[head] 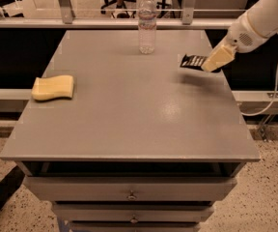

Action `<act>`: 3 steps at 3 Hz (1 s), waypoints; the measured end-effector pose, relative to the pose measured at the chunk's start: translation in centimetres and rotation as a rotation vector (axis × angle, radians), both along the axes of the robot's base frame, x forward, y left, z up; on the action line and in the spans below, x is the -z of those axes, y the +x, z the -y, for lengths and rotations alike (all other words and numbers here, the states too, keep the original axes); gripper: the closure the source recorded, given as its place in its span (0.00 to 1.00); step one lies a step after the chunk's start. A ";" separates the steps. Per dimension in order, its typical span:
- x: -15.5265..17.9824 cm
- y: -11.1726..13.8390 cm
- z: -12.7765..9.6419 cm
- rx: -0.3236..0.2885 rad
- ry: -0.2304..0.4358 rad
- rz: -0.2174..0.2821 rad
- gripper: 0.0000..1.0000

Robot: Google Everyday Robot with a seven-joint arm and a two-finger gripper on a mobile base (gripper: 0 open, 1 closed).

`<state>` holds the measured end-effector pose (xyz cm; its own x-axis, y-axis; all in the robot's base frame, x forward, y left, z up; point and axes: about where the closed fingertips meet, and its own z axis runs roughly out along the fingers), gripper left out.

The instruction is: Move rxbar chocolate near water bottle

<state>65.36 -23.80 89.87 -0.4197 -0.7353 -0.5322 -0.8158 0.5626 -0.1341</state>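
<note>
The rxbar chocolate (192, 61), a black wrapper with white lettering, is held a little above the right side of the grey table (129, 110). My gripper (210, 62), with cream-coloured fingers, comes in from the right on a white arm and is shut on the bar's right end. The water bottle (147, 23), clear with a white cap, stands upright at the table's far edge, to the left of and behind the bar, about a hand's width off.
A yellow sponge (53, 87) lies on the left side of the table. Drawers (132, 195) sit under the tabletop. A metal railing (129, 23) runs behind the table. A white cable (274, 91) hangs at the right.
</note>
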 end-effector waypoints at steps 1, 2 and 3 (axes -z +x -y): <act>-0.7 4.4 -1.4 -0.003 0.035 0.034 1.00; -1.2 7.4 -3.5 -0.017 0.065 0.054 1.00; -1.0 8.9 -5.7 -0.048 0.088 0.054 1.00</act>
<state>74.27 -18.07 90.89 -0.3546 -0.7032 -0.6163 -0.8349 0.5349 -0.1300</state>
